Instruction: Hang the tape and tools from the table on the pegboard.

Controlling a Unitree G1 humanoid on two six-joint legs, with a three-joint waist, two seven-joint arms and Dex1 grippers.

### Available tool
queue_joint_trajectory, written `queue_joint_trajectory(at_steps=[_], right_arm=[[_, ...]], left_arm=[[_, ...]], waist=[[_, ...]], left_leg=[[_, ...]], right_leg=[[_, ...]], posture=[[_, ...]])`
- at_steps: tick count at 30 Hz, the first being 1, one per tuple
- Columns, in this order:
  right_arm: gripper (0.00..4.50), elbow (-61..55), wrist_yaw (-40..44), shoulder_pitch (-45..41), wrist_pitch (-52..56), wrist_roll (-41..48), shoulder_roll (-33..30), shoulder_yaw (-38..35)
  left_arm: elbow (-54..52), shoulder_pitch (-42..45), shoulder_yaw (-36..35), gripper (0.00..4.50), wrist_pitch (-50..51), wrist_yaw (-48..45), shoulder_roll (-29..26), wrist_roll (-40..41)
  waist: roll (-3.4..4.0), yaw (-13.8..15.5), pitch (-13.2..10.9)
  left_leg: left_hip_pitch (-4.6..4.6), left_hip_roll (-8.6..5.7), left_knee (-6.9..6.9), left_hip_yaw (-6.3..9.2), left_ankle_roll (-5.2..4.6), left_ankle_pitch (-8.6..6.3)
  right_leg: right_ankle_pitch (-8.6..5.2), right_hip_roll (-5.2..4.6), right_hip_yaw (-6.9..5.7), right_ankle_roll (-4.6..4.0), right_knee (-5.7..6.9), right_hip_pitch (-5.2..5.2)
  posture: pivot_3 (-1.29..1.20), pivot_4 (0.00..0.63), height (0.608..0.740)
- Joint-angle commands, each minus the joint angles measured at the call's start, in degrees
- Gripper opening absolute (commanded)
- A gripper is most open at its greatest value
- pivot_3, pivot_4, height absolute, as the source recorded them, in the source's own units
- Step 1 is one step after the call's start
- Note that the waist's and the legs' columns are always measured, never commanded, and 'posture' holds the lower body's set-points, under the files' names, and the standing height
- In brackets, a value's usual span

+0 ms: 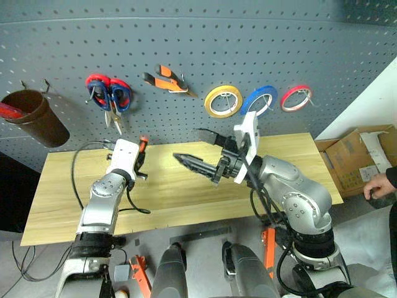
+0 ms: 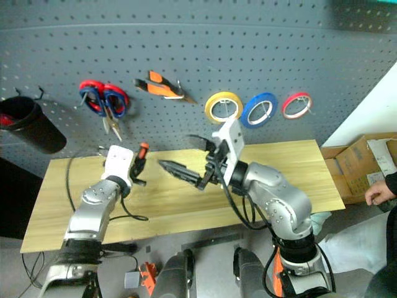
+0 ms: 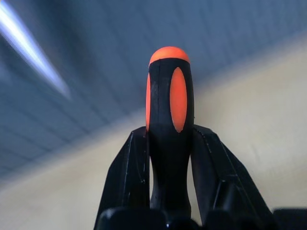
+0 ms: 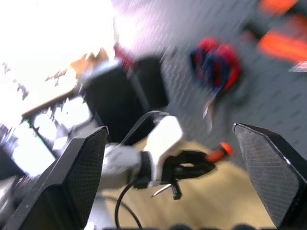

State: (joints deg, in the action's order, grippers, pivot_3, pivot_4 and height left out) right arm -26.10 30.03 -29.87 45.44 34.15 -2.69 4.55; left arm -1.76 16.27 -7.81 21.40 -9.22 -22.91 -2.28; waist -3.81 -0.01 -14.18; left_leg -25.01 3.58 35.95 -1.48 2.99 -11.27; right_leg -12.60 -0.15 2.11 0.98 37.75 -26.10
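Clamping the screwdriver (image 3: 169,129) by its handle, my left gripper (image 1: 140,162) has both fingers (image 3: 125,184) pressed against the black waist of the grip, the orange butt standing clear above them. In the right wrist view the steel shaft pokes out below the jaws, so I hold it well up the handle, not on the metal. I judge it light and stiff, with a rubbery grip that should not slide; the slim shaft is the slippery part and I would not take it there. Its weight sits mostly in the handle, so it should stay steady as I turn it.

My right gripper (image 1: 197,148) hangs open and empty just right of the left one, fingers spread wide over the middle of the table (image 1: 310,167).

Farther out, the pegboard (image 1: 260,43) rises behind the table's far edge. The pliers (image 1: 166,80) and scissors (image 1: 111,96) hang at its left, with the blue tape (image 1: 259,100) to the right between a yellow roll (image 1: 223,101) and a red roll (image 1: 296,97). A brown cup (image 1: 34,117) hangs at the far left. I judge the screwdriver to be the last piece to hang, and the cup looks like a likely home for it.
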Motion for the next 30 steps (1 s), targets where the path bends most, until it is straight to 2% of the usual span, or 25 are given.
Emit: queue_joint_trajectory(at_steps=[1,3,5,12,14,20,25,30], right_arm=[[4.50,-0.36,-3.38,-1.90,-3.48,1.21,2.48,-2.12],[4.50,0.33,-3.68,-2.38,-5.40,-0.07,2.87,-1.08],[4.50,1.36,-3.38,-2.58,-6.53,-0.58,2.94,0.19],[4.50,4.85,-1.46,-4.66,-10.35,-1.23,3.01,2.04],[4.50,5.71,-1.26,-5.49,-11.69,-1.49,3.09,2.04],[4.50,8.72,-0.91,-8.95,-16.07,-3.07,3.56,1.96],[4.50,10.73,-1.55,-10.92,-18.56,-4.13,4.45,1.82],[4.50,12.49,-1.56,-11.73,-20.17,-5.06,4.23,1.73]], left_arm=[[-13.74,-6.78,-1.50,0.85,2.13,9.48,2.21,-7.93],[-20.16,-10.83,-2.22,0.85,3.14,14.53,4.13,-12.55],[-21.66,-11.56,-2.67,0.85,4.29,15.86,5.11,-13.75],[-16.74,-4.01,-5.31,0.85,2.49,16.51,3.00,-13.47],[-13.84,-0.05,-6.19,0.85,0.94,16.66,1.36,-13.24],[-1.07,12.62,-6.94,0.85,-5.95,17.34,-4.70,-12.82],[12.18,22.93,-7.11,0.85,-11.05,15.62,-7.46,-9.78],[25.83,32.72,-5.82,0.85,-16.89,14.16,-8.70,-7.60]], waist=[[-0.05,-0.19,1.29],[0.04,-0.27,2.57],[0.01,0.37,3.76],[0.05,2.48,6.52],[0.01,2.84,7.12],[-0.02,3.42,8.54],[-0.05,4.49,8.82],[-0.10,4.76,8.87]], left_leg=[[0.04,0.00,-0.01,0.00,0.00,0.00],[0.13,0.08,-0.10,-0.14,0.03,-0.04],[0.19,0.05,-0.14,-0.15,0.04,-0.04],[0.36,0.15,0.12,-0.13,-0.04,0.02],[0.45,0.23,0.05,-0.13,-0.10,0.06],[0.69,0.20,0.08,-0.32,-0.10,0.06],[0.79,0.22,0.04,-0.33,-0.16,0.11],[0.76,0.23,0.06,-0.34,-0.14,0.13]], right_leg=[[0.00,0.05,-0.02,0.00,0.00,0.02],[0.00,0.11,0.09,0.00,-0.05,0.00],[-0.01,0.14,0.10,0.00,-0.02,0.02],[0.23,0.32,0.02,-0.05,-0.31,0.41],[0.64,0.36,-0.06,-0.16,-0.92,0.68],[0.77,0.22,-0.03,-0.18,-0.87,0.84],[0.87,0.30,-0.02,-0.01,-0.79,0.84],[1.02,0.37,0.04,-0.27,-0.79,0.81]], posture=[[0.17,0.073,0.740],[0.18,0.058,0.740],[0.20,0.045,0.740],[0.23,0.014,0.740],[0.23,0.006,0.740],[0.24,0.000,0.740],[0.23,0.000,0.740],[0.22,0.000,0.740]])
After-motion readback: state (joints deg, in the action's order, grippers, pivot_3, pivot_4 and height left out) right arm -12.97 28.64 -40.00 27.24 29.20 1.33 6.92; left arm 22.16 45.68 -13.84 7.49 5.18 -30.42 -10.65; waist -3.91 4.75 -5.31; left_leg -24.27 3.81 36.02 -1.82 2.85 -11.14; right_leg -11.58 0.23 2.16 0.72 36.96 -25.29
